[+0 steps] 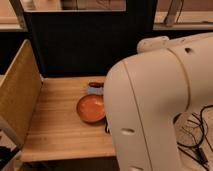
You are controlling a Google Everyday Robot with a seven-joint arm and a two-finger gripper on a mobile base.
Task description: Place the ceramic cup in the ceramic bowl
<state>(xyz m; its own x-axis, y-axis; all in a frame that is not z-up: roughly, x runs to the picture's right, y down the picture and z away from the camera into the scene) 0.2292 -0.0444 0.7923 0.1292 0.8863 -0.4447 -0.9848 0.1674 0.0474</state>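
Note:
The ceramic bowl (pixel 91 108), shallow, round and glossy orange-brown, sits on the wooden table (pixel 55 125) near its right side, and it looks empty. Just behind it lies a small dark red-brown object (pixel 95 84), possibly the ceramic cup, next to a pale blue item (pixel 94 91). My white arm (pixel 160 105) fills the right half of the view, and its edge overlaps the bowl's right rim. The gripper is hidden behind the arm and does not show.
A tan panel (pixel 19 87) stands upright along the table's left side. A dark wall (pixel 85 45) rises behind the table. Black cables (pixel 197 130) lie on the floor at the right.

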